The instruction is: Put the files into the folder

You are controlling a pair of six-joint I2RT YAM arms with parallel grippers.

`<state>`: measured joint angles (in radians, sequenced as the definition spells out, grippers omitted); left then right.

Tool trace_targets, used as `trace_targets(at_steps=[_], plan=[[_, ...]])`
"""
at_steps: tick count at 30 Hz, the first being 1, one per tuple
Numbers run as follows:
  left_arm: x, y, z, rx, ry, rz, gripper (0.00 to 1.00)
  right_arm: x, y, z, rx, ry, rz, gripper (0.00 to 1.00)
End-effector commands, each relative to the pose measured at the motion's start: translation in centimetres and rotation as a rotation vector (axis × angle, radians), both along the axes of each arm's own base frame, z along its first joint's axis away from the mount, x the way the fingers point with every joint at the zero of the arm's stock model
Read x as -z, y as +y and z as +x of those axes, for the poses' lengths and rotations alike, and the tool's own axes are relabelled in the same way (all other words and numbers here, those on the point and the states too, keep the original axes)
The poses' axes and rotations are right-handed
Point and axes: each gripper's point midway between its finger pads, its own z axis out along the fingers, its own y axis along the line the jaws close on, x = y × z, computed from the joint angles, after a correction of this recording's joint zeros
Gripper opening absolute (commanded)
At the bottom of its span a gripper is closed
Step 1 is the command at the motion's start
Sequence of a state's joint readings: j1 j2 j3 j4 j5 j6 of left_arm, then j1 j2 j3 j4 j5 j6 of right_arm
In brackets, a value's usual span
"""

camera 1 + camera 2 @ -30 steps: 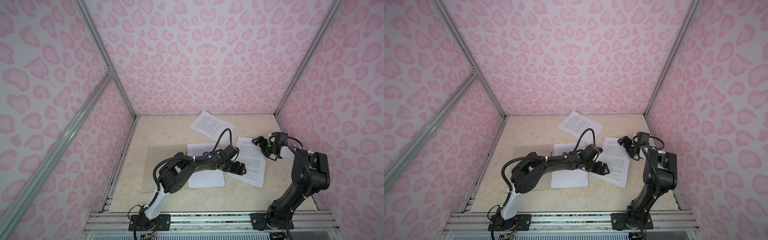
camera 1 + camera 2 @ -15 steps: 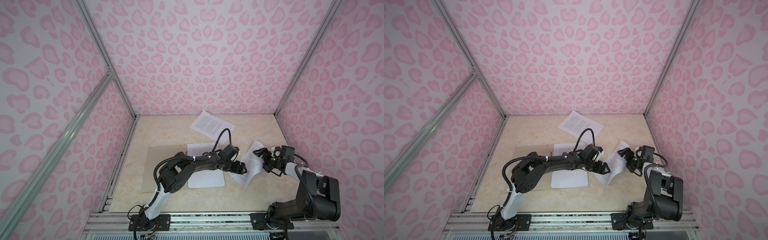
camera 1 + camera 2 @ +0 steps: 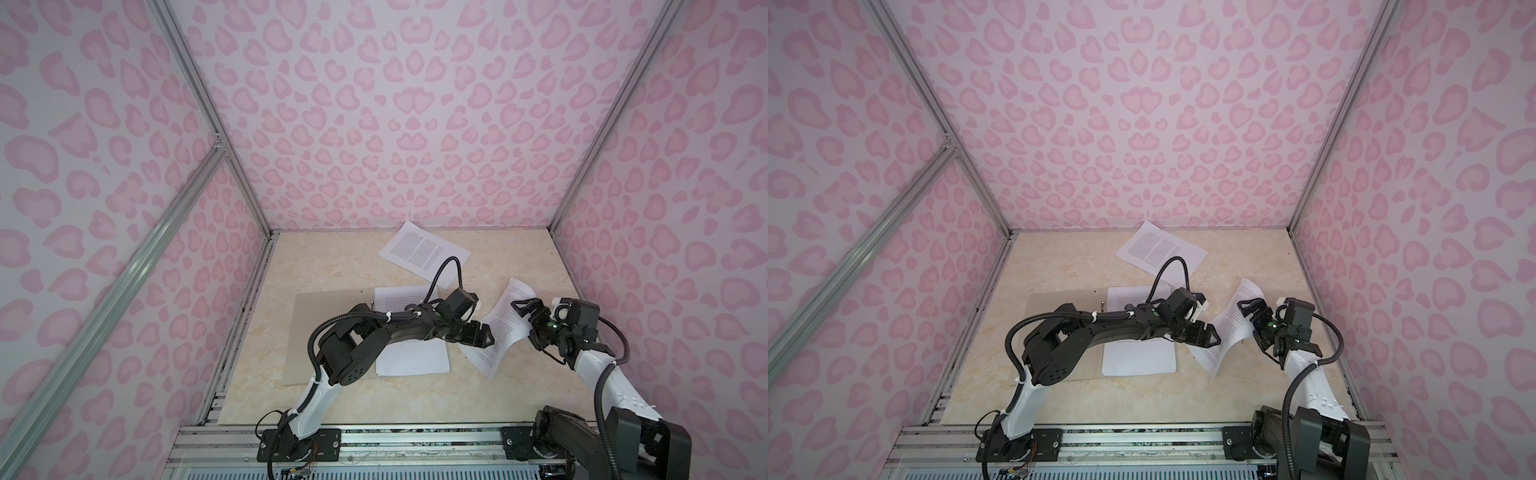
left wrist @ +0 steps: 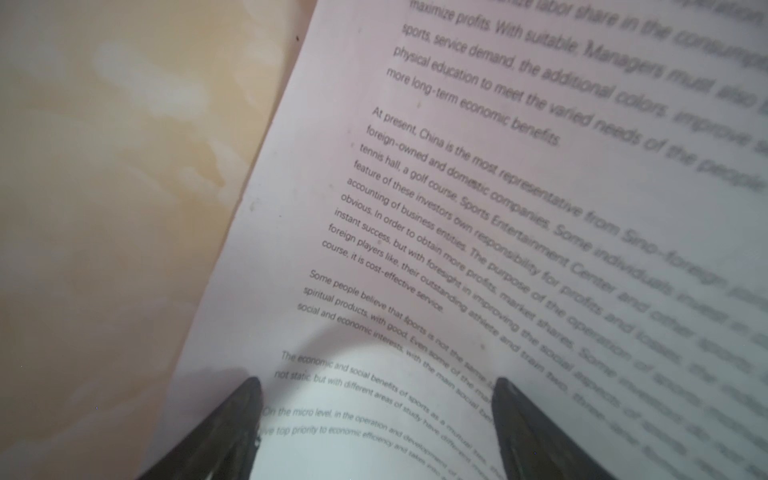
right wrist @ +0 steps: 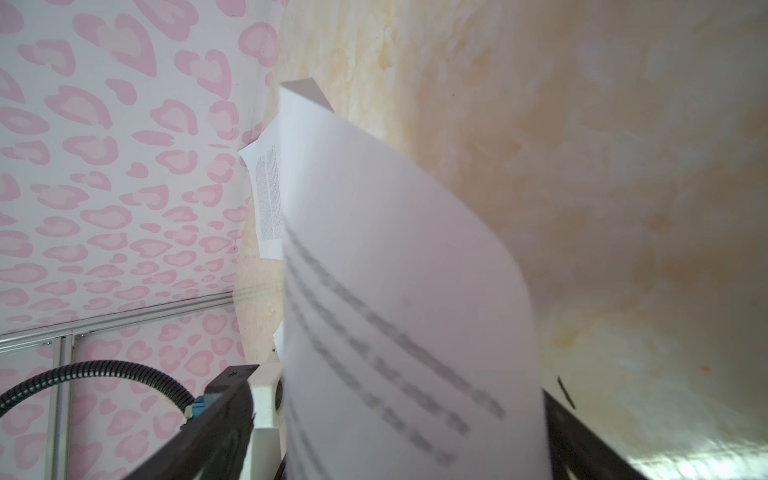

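- Pink heart-patterned walls [image 3: 395,124] enclose a cream marbled tabletop [image 3: 332,266]. We read places on a dial laid over the table as both top views show it, with 12 o'clock at the far wall.
- Left gripper [image 3: 486,337]: we find it low over the table, at about 3 o'clock from the table's middle, with its jaws spread apart. In the left wrist view its two dark fingers [image 4: 232,424] stand either side of printed lines, and their tips appear to rest on the paper.
- Right gripper [image 3: 525,322]: it sits just beyond the left one, farther toward 3 o'clock, with its jaws spread wide. In the right wrist view a raised edge of paper passes between its fingers [image 5: 216,419]. We cannot tell whether either finger touches that edge.
- Curled sheet [image 3: 498,332]: white with black text, it lies between the two grippers. Its 9 o'clock side lies on the tabletop under the left gripper, and its 3 o'clock side bows upward at the right gripper. We see it wholly off the folder.
- Middle sheet [image 3: 411,359]: it lies flat at the table's centre, resting on the 3 o'clock part of the folder, and the left arm crosses above it.
- Folder [image 3: 307,332]: beige-grey and flat, its bare part shows at 9 o'clock from the centre.
- Far sheet [image 3: 424,251]: it lies flat and skewed at 12 o'clock, near the far wall and off the folder.
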<state>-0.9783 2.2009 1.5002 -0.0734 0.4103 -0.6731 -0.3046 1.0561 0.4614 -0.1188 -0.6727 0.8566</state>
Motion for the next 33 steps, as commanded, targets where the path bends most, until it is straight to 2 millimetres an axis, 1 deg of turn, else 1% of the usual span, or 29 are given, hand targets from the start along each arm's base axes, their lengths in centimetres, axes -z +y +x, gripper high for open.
trace_targets(at_steps=[1,3,5,7,9,12,14,16,19,21,22,24,30,31,33], plan=[[4.2,3.1,-1.1,-0.038,0.074,0.176,0.88,1.3,-0.2,-1.5,0.057,0.059,0.002,0.98],[4.3,3.2,-1.1,-0.039,0.079,0.175,0.88,1.4,-0.4,-2.4,0.079,0.071,-0.026,0.98],[4.3,3.2,-1.0,-0.038,0.079,0.172,0.88,1.2,-0.6,-2.9,0.102,0.049,-0.043,0.98],[4.3,3.1,-1.0,-0.037,0.08,0.17,0.88,1.1,-0.6,-3.0,0.129,0.014,-0.057,0.98],[4.3,3.1,-1.1,-0.036,0.084,0.169,0.88,1.0,-1.0,-3.0,0.144,-0.018,-0.087,0.95],[4.2,3.2,-1.2,-0.038,0.083,0.166,0.88,0.9,-0.9,-2.9,0.127,-0.029,-0.101,0.9],[4.3,3.3,-1.2,-0.039,0.084,0.166,0.88,1.2,-0.9,-2.9,0.123,-0.017,-0.112,0.89],[4.3,3.4,-1.2,-0.041,0.085,0.165,0.88,1.4,-0.9,-2.9,0.122,-0.012,-0.109,0.83],[4.3,3.4,-1.3,-0.044,0.088,0.164,0.88,2.0,-1.1,-3.5,0.15,0.024,-0.106,0.7],[4.4,3.4,-1.3,-0.047,0.089,0.164,0.88,2.3,-1.1,-3.9,0.169,0.041,-0.095,0.57],[4.4,3.4,-1.3,-0.047,0.09,0.164,0.88,2.5,-1.2,-4.1,0.18,0.054,-0.095,0.54],[4.3,3.3,-1.3,-0.047,0.09,0.161,0.88,2.6,-1.3,-4.5,0.196,0.072,-0.094,0.5],[4.5,3.3,-1.2,-0.047,0.094,0.163,0.88,3.2,-1.4,-5.7,0.233,0.13,-0.084,0.47],[4.5,3.2,-1.2,-0.046,0.096,0.161,0.88,3.3,-1.3,-5.7,0.233,0.132,-0.077,0.45],[4.7,3.3,-1.3,-0.046,0.1,0.162,0.88,3.7,-1.2,-6.0,0.236,0.149,-0.062,0.39]])
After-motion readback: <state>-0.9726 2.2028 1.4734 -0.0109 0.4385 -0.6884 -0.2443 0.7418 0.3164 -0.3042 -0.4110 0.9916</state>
